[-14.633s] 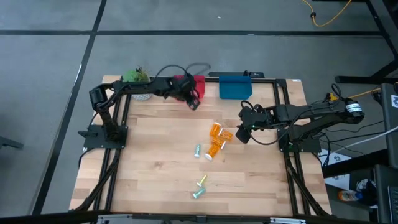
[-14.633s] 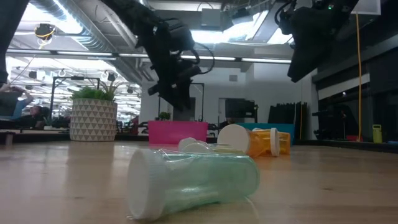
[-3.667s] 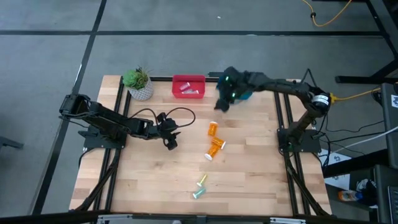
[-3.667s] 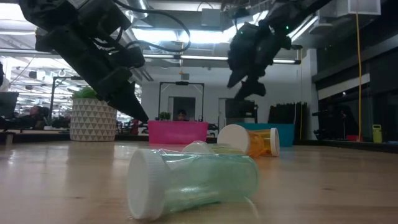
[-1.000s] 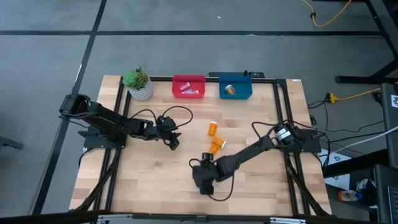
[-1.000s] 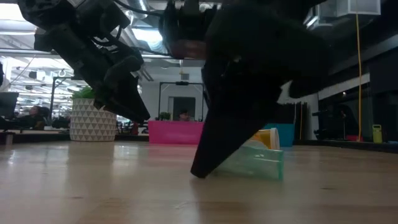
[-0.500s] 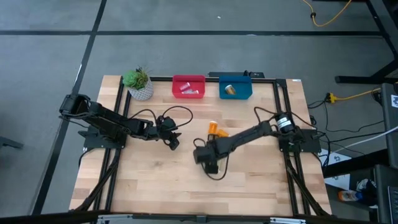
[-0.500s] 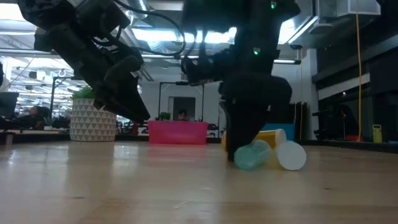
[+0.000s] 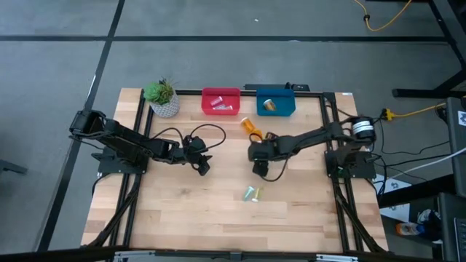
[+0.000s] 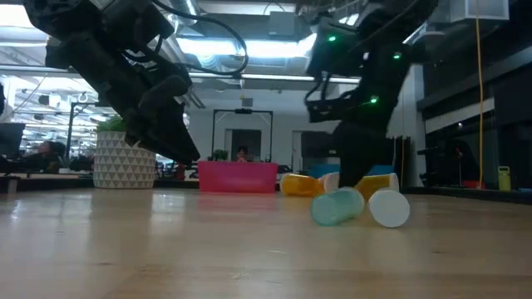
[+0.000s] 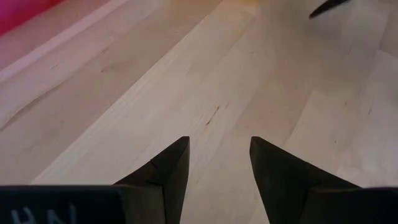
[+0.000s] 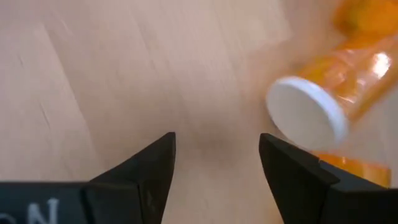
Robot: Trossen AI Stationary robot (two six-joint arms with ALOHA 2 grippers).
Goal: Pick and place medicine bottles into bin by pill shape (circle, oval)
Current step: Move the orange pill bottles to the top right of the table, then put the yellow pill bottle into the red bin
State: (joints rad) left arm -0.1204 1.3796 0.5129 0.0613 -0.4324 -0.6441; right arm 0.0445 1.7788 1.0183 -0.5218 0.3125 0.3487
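My right gripper (image 9: 258,164) is open and empty over the table's middle; in its wrist view (image 12: 216,163) its fingers hang above bare wood. An orange bottle with a white cap (image 12: 324,96) lies on its side just beyond one finger, with more orange (image 12: 351,167) beside it. Another orange bottle (image 9: 250,125) lies on the table near the bins. A teal vial (image 9: 248,193) and a yellow-green vial (image 9: 256,194) lie together nearer the front; the teal one also shows in the low view (image 10: 337,206). My left gripper (image 9: 203,166) is open and empty at centre left (image 11: 219,163).
A pink bin (image 9: 220,101) with pale vials and a blue bin (image 9: 276,102) with an orange bottle stand at the far edge. A potted plant (image 9: 163,97) stands at the far left. Black rails (image 9: 138,167) run along both sides. Bare wood lies toward the near edge.
My right gripper has come down lower over the middle of the table and moved slightly left. The two small vials now lie farther from the near edge and to the right of where they were. One orange bottle has moved toward the bins.
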